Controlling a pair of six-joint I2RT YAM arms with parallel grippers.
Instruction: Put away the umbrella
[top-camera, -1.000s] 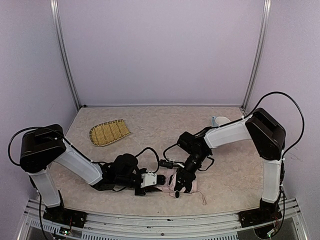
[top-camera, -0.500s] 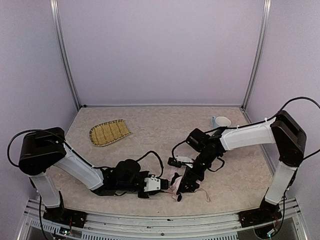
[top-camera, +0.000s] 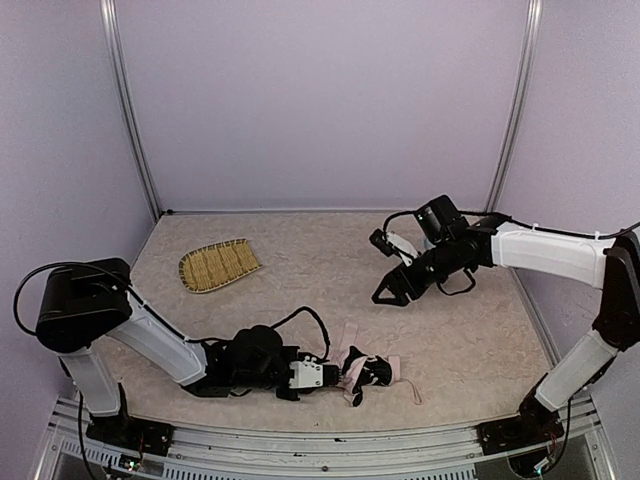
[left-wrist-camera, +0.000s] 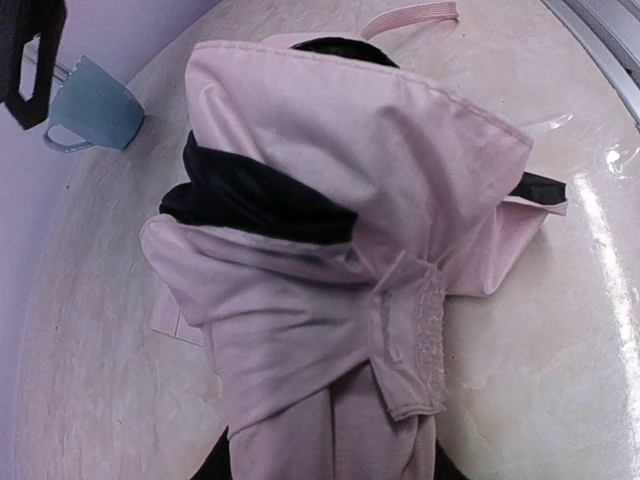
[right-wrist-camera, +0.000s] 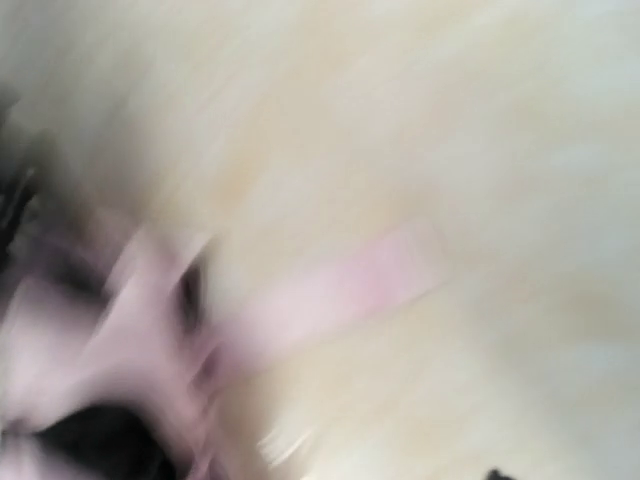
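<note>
While the umbrella (top-camera: 368, 370) lies bunched at the near edge of the table (top-camera: 300, 265), long axis running left-right, we note the left gripper (top-camera: 336, 374) pinching its left end, the right gripper (top-camera: 391, 298) hanging spread and empty well beyond it.

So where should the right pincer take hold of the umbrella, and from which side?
Probably the pink strap sticking out from the umbrella's far side, near its left end, from above: it lies flat, and the left pincer clamps the umbrella's left end.
</note>
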